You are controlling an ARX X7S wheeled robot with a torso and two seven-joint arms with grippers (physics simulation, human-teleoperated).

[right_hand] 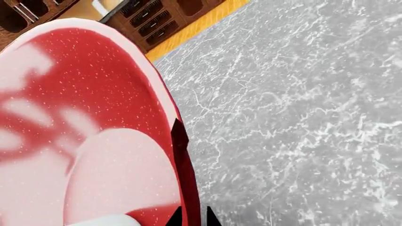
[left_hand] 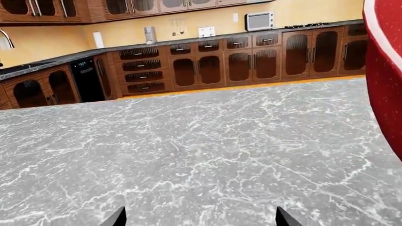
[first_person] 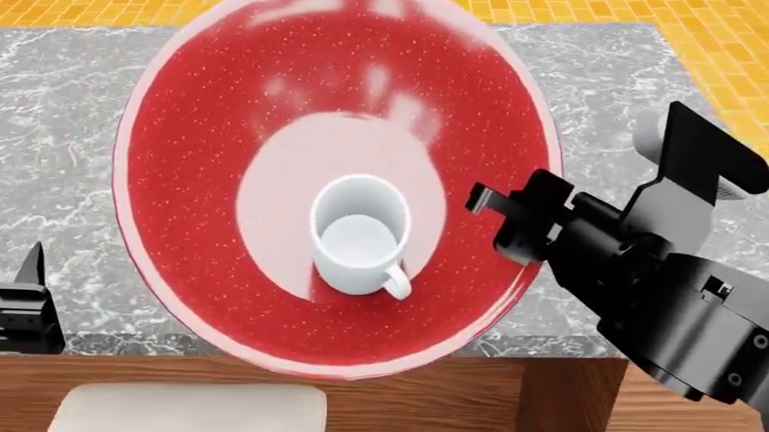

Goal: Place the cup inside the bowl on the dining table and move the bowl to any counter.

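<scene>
Your right gripper [first_person: 511, 225] is pinched on the bowl's [first_person: 216, 135] right-hand rim: in the right wrist view one dark fingertip [right_hand: 180, 136] lies against the outer wall and the pale edge runs between the fingers. The right arm reaches in from the lower right of the head view, its black, blocky wrist housing angled up and inward toward the bowl.

The bowl is a wide, glossy red dish with fine pale speckles and a thin pale rim; broad whitish reflections wash across its floor. From the head camera it fills most of the frame and looks tilted, its near edge overhanging the table's front side. The cup [first_person: 358, 234] stands upright on the bowl's floor, a small plain white cylinder with its loop handle pointing toward you and slightly right.

Your left gripper [first_person: 27, 310] sits low at the left edge of the head view, apart from the bowl. In the left wrist view its two dark fingertips are spread wide over bare marble, holding nothing, with the bowl's red wall at that picture's edge.

The dining table [first_person: 72, 108] has a light grey, white-veined marble top and reddish-brown wood sides. Beyond it, the counter [left_hand: 207, 40] runs along a yellow wall, black-topped over brown cabinets.
</scene>
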